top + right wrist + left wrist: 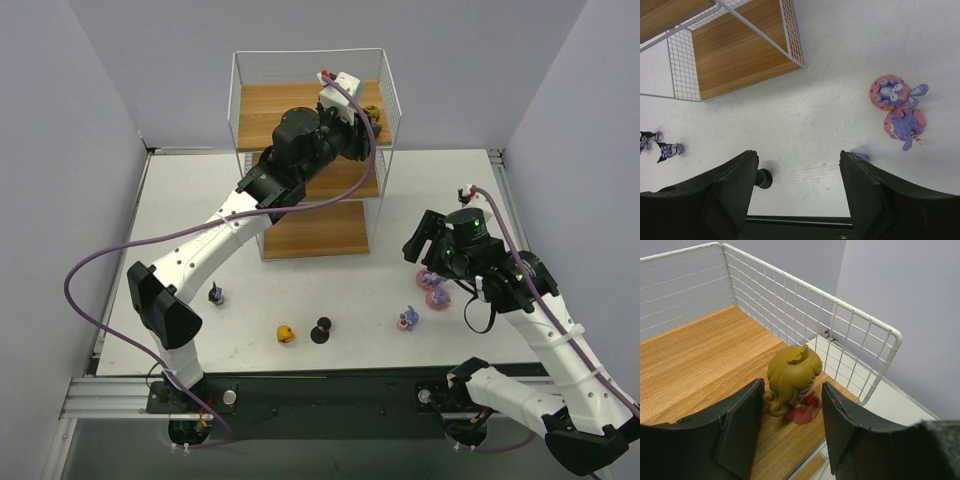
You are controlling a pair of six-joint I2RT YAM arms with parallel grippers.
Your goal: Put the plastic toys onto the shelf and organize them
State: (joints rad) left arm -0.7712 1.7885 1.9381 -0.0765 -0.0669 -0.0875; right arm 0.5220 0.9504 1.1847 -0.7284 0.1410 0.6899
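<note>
Left pincer (792, 386): black jaws partly spread, one either side of a toy. As far as I can judge they are not pinching it.
Olive-haired, pink-skirted plastic doll (792, 372): upright between those jaws, standing on wood, with only slivers of gap at each side.
Three-tier white wire rack with brown wooden boards (700, 350): its top board lies under the left pincer and its mesh wall is just beyond the fingertips.
Right pincer (797, 155): jaws wide with nothing between them, hovering over the white table (840, 50).
Purple-pink bunny figures (895, 92): two, touching, ahead and right of the right pincer.
Black doll (762, 177): just beside its left finger.
Small dark blue-purple figures (670, 149): well to its left.
Yellow doll (286, 334): on the table, beside the black one.
Progress: judged early, with one doll shelved. No other toy shows on the boards and the rest wait on the table.
</note>
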